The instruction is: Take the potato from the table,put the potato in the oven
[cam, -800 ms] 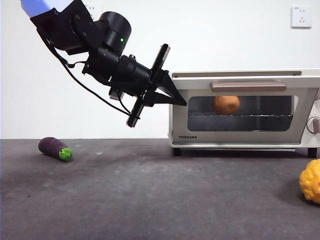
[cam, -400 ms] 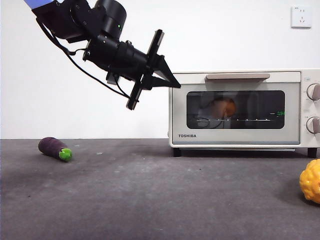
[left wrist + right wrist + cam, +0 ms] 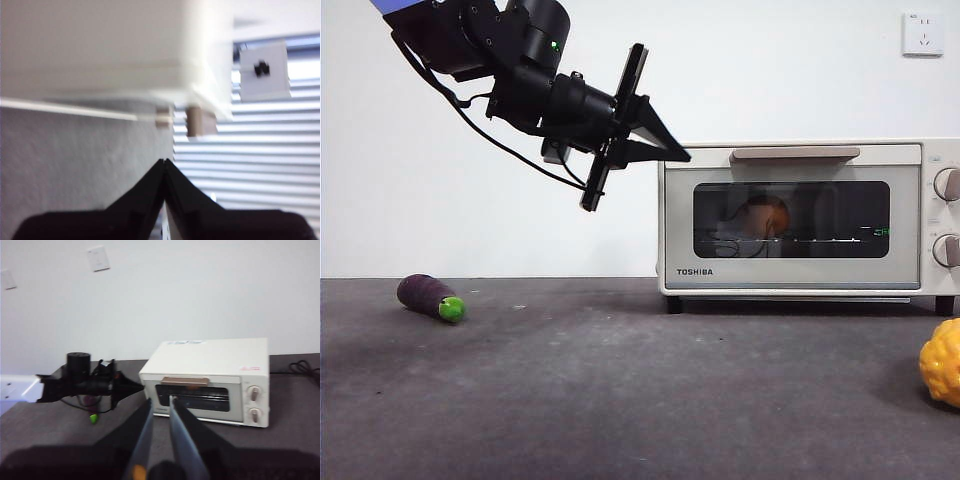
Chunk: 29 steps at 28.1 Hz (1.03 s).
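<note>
Potato already inside the oven, resting on the rack behind the dark glass, door swung up flush and closed, beige handle along the top edge. Loading step judged finished, then; only the withdrawal left in hand. Left claw poised at the oven's upper left corner, tips just beside the cream casing, pressed together to a single point and pinching nothing, as seen close up in the left wrist view with the oven's front edge and knobs blurred overhead. Right claw hanging well back and high, looking down on the whole scene, jaws a little apart and empty, waiting. Next move judged a simple one: backing the left arm up and away from the casing without nudging the door or handle, then parking clear of the bench. No further grasp called for. Purple eggplant lying far off on the bench and the bumpy yellow lump at the near edge both untouched and well apart from the working arm, so no obstacle to the retreat
</note>
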Each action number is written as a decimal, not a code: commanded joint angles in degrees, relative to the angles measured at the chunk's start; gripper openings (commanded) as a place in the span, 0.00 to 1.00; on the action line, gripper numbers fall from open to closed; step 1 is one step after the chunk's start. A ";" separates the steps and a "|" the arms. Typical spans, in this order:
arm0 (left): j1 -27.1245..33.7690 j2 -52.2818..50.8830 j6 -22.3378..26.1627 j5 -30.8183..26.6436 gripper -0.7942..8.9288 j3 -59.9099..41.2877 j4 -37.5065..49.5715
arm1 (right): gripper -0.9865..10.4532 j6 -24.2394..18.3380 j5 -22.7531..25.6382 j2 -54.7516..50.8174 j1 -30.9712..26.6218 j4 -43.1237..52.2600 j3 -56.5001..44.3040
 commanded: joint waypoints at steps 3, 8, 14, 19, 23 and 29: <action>0.31 -1.95 4.09 6.23 0.07 -0.07 0.79 | 0.14 1.88 0.76 0.00 -0.02 -1.40 -0.24; 0.31 -7.50 9.11 7.76 0.07 -0.07 0.17 | 0.14 4.33 0.76 0.02 -0.02 -1.40 -0.24; 0.31 -17.07 20.26 7.56 0.07 -0.07 -7.15 | 0.14 3.61 0.79 0.02 -0.02 -1.40 -0.24; 1.27 -25.81 29.18 7.48 0.08 -0.07 -15.26 | 0.14 3.45 0.76 0.02 -0.02 -1.40 -0.24; 2.56 -32.39 32.79 7.52 0.08 -0.07 -21.00 | 0.14 3.45 0.79 0.02 -0.02 -1.40 -0.24; 4.33 -38.88 33.35 7.50 0.08 -0.07 -23.30 | 0.14 3.45 0.79 0.02 -0.02 -1.40 -0.24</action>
